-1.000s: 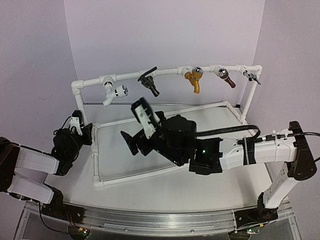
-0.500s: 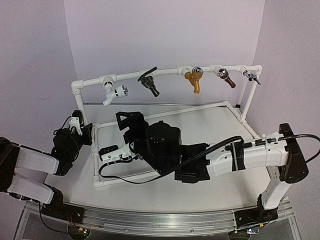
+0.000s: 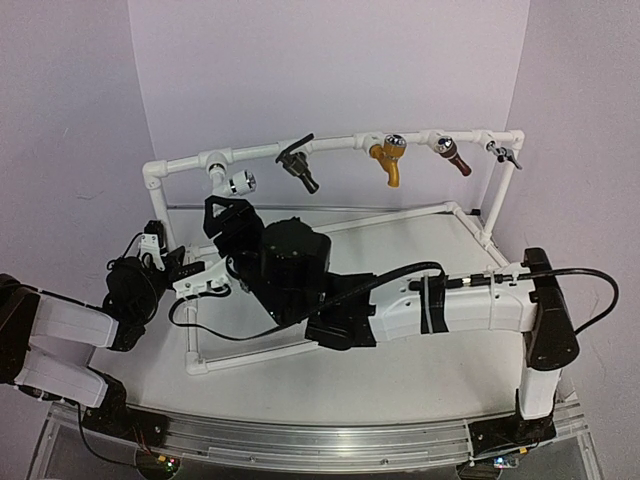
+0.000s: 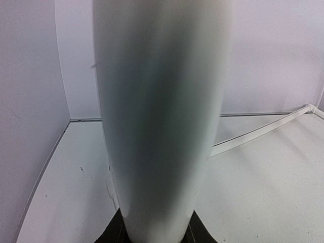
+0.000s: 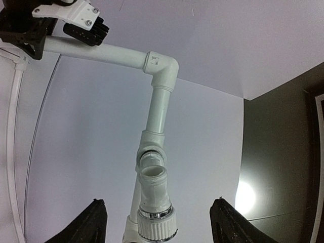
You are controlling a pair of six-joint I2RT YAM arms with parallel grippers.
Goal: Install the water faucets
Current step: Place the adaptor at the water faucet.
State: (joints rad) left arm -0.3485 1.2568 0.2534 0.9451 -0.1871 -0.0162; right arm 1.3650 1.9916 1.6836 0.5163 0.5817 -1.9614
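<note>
The white faucet (image 3: 238,182) hangs from the left part of the PVC frame's top rail (image 3: 330,146), and the black faucet (image 3: 298,166) with its thin lever hangs just right of it. My right gripper (image 3: 224,210) points up from under the white faucet. In the right wrist view the white faucet (image 5: 154,200) stands between the fingers (image 5: 94,223) with wide gaps on both sides, so my right gripper (image 5: 159,228) is open. My left gripper (image 3: 157,256) is shut on the frame's left post (image 4: 159,116), which fills the left wrist view.
A gold faucet (image 3: 388,158), a brown one (image 3: 452,156) and a small grey one (image 3: 505,152) hang further right on the rail. The frame's base pipes (image 3: 200,355) lie on the white table. My right arm (image 3: 450,305) stretches across the frame. Purple walls close the back and sides.
My right arm has swung left across the frame, and its gripper has turned up under the white faucet with its jaws narrowing. The left arm has not moved.
</note>
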